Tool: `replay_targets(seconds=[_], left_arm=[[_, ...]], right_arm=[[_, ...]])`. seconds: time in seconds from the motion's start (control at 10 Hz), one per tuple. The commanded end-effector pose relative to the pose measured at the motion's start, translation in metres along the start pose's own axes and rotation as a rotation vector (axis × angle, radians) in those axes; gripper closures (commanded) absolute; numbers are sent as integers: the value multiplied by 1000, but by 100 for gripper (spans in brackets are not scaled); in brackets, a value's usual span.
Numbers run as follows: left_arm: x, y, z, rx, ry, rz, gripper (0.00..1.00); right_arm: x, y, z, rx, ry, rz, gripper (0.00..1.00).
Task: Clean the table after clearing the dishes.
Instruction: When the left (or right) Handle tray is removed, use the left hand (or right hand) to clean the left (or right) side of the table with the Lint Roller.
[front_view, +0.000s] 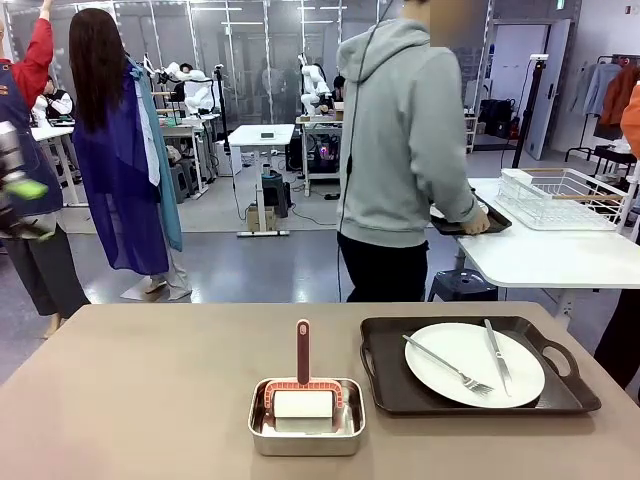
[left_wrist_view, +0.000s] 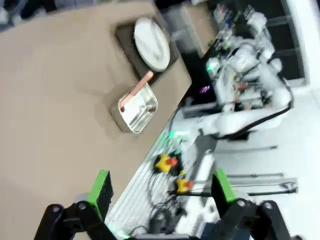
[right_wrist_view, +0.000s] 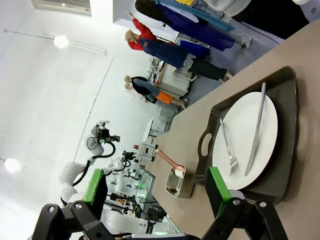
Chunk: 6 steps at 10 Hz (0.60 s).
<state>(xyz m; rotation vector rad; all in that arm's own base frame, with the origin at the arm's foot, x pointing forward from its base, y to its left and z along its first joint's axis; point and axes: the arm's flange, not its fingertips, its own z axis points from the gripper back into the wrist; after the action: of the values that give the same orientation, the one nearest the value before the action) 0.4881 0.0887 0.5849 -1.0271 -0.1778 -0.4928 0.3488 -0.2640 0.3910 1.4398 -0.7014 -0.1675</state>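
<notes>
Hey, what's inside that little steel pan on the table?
Inside the steel pan lies a roller with a white drum and red frame, its handle reaching past the far rim. The pan floor beneath the drum is covered.

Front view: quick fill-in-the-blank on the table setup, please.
The white plate on the brown tray carries a knife and a ____.
The steel pan holds a roller with a ____ handle.
By the robot's sides, the pan lies ____ of the tray.
The person has their ____ turned to the table.
Missing: fork; red; left; back.
</notes>
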Motion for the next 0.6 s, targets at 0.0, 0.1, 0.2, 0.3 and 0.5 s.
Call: replay_targets(seconds=[0.0,0.1,0.2,0.3,0.5], left_arm=[[53,-24,-80,163,212,-149,0],[71,-41,-110,198,278,-206,0],[94,-61,-153,254,338,-274,0],[108,-76,-190,266,358,-336,0],[124,-91,-250,298,436,-420,0]], right_arm=[[-3,5,-1,8,-5,7,0],[-3,5,-1,8,-5,7,0],[-3,5,-1,8,-5,7,0],[-3,5,-1,8,-5,7,0],[-3,5,-1,8,-5,7,0]])
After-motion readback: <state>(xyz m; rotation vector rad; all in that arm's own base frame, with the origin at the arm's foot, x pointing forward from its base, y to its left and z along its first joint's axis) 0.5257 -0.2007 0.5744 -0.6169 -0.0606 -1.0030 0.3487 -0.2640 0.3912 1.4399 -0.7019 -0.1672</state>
